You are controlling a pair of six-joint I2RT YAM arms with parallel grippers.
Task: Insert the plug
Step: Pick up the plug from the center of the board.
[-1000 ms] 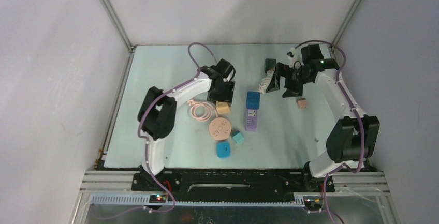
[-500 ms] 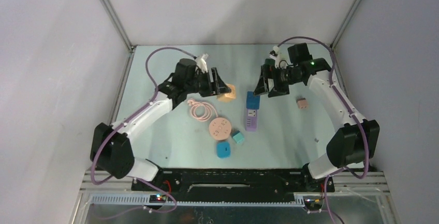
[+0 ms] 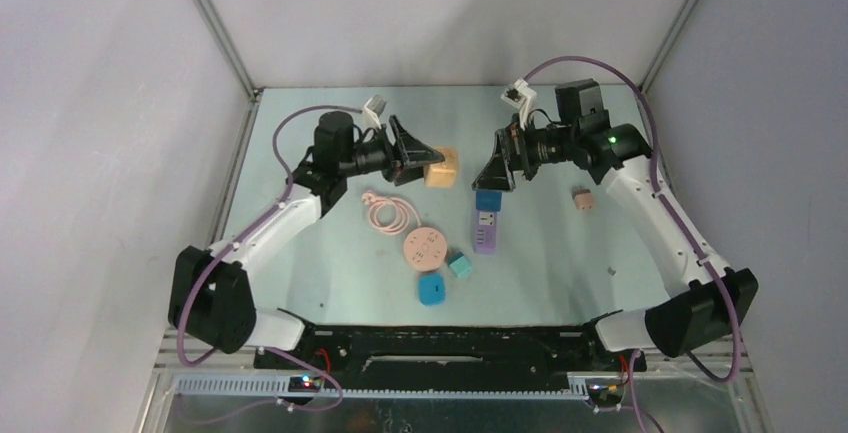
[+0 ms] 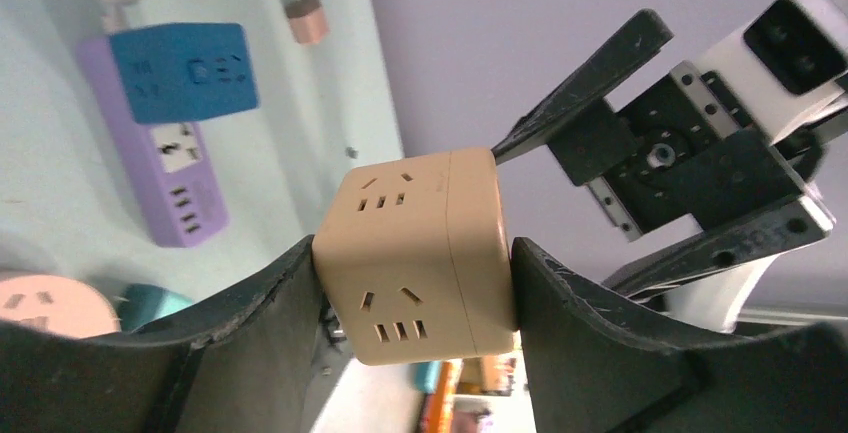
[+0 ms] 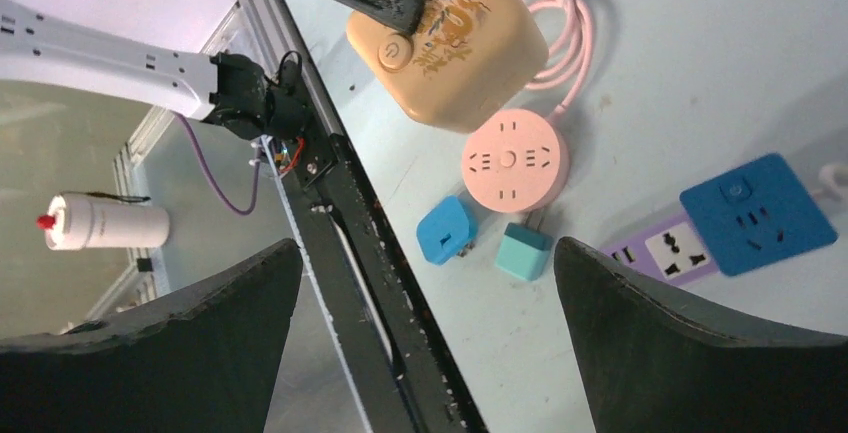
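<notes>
- From above: my left gripper is clamped on a tan socket cube over the far middle of the table, with one finger on each side of it.
- My right gripper faces that cube from the right, its jaws spread wide and holding nothing. It hangs over a blue adapter that sits on the far end of a purple power strip.
- Nearer my bases lie a round pink socket with its coiled pink cable, a teal plug and a blue plug. A small pinkish plug lies alone to the right, well apart. I cannot tell which of the plugs is the one meant.
- Left wrist: my two black fingers press on opposite sides of the cube, and two of its faces with slot holes look at the camera. Behind it the right gripper stands open, one tip close to the cube's upper corner — whether it touches I cannot tell.
- Right wrist: my fingers sit wide apart at the bottom corners with nothing between them.
- At the top of that view is the cube — a gold pattern and a round button on its face — with a left finger over its upper edge. Below it come the round socket, then the blue and teal plugs just beside each other. The adapter on the strip is at the right.
</notes>
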